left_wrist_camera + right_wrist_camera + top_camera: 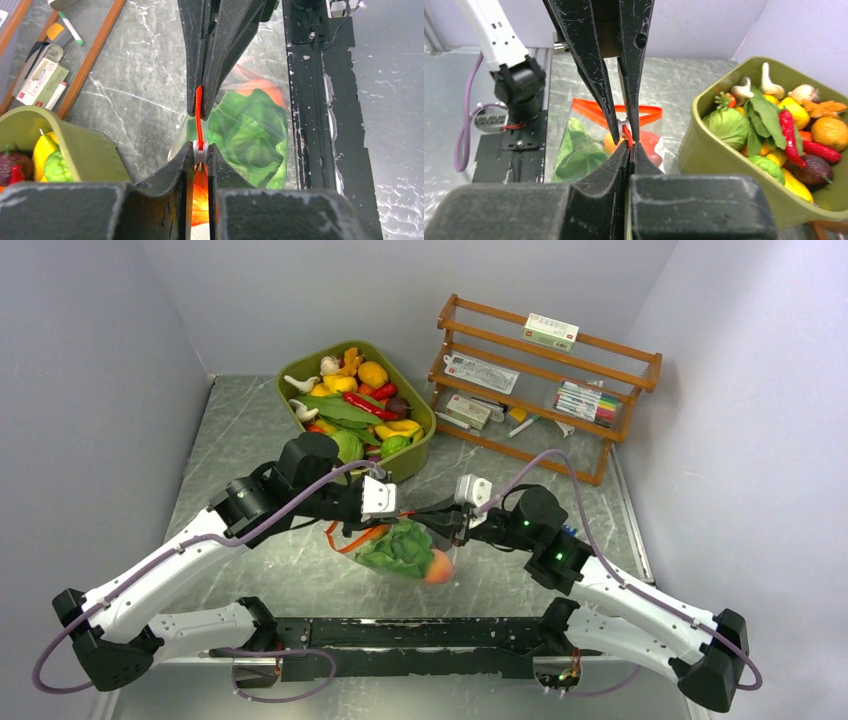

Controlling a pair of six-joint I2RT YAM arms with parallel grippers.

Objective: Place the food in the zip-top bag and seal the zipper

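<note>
The clear zip-top bag (392, 562) hangs between my two grippers above the table's middle. Inside it are leafy green lettuce (400, 545) and an orange-pink peach (438, 567); the lettuce (252, 140) shows in the middle of the left wrist view. My left gripper (200, 150) is shut on the white slider riding the orange-red zipper (199, 112). Just beyond it, my right gripper (629, 144) is shut on the zipper strip (589, 107), tips almost touching the left fingers. From above, the left gripper (405, 512) and the right gripper (442, 524) meet at the bag's top edge.
An olive-green tub (412, 462) heaped with more toy food stands behind the left arm, close beside the bag (724, 172). A wooden rack (545, 380) with pens and boxes stands at the back right. A black rail (400, 632) runs along the near edge.
</note>
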